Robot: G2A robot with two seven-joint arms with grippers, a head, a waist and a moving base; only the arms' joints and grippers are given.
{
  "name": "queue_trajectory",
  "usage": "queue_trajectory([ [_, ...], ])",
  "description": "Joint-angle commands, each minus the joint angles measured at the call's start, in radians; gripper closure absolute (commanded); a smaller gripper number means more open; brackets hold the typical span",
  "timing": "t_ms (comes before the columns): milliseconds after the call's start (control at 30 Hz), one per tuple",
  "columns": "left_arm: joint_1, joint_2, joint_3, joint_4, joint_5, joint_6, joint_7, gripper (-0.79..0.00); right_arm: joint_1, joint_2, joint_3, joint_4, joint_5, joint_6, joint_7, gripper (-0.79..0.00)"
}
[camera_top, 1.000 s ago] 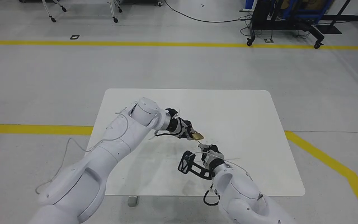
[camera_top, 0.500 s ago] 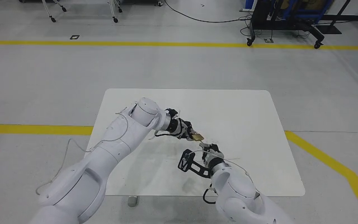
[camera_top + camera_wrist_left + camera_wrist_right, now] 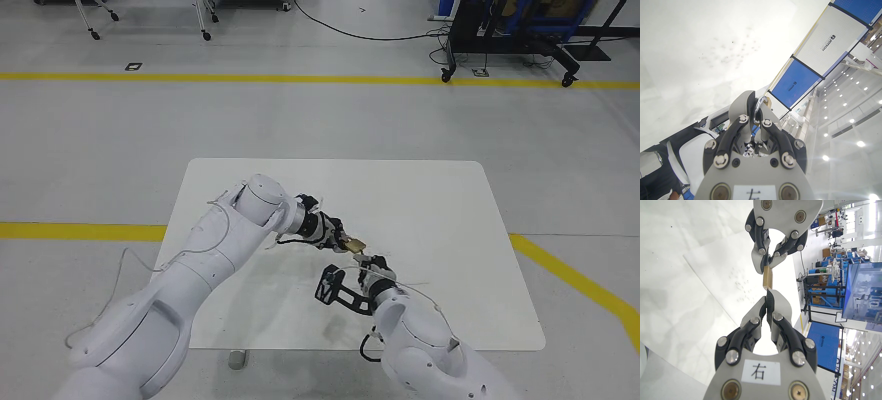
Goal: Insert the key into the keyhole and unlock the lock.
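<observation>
Lock [image 3: 768, 279]: brass padlock, held above the middle of the tabletop [image 3: 440, 200].
Left gripper [image 3: 766, 263]: narrow, clamped on the lock's shackle, arm coming in from the left.
Right gripper [image 3: 768, 295]: pads pressed together, tips touching the lock's end opposite the shackle, on its near side.
Key: cannot tell whether it sits between those pads.

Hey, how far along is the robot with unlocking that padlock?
Done: the left end effector grips the padlock by its shackle. In hand: the right end effector, shut, meets the padlock's bottom face; the key is hidden in its grip, so insertion can't be confirmed. Left: the turn, since the shackle looks seated.
</observation>
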Motion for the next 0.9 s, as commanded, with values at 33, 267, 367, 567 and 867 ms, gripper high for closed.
queue_trajectory([
  [33,0.001,-0.001,-0.002,0.003,-0.001,0.000,-0.012,0.000,-0.003,-0.003,0.002,-0.003,0.003,-0.001,-0.017,0.000],
  [267,-0.006,-0.002,-0.021,0.033,-0.035,-0.028,-0.099,0.000,-0.059,0.009,0.083,-0.073,0.055,-0.044,-0.138,0.000],
  [367,-0.011,0.000,-0.035,0.059,-0.065,-0.054,-0.172,0.000,-0.115,0.025,0.165,-0.134,0.104,-0.074,-0.242,0.000],
  [567,-0.018,-0.004,-0.044,0.117,-0.117,-0.081,-0.285,0.000,-0.267,0.066,0.408,-0.228,0.230,-0.226,-0.525,0.000],
  [867,-0.052,-0.014,0.048,0.217,-0.324,-0.202,-0.407,0.000,-0.361,0.096,0.708,-0.154,0.456,-0.401,-0.780,0.000],
])
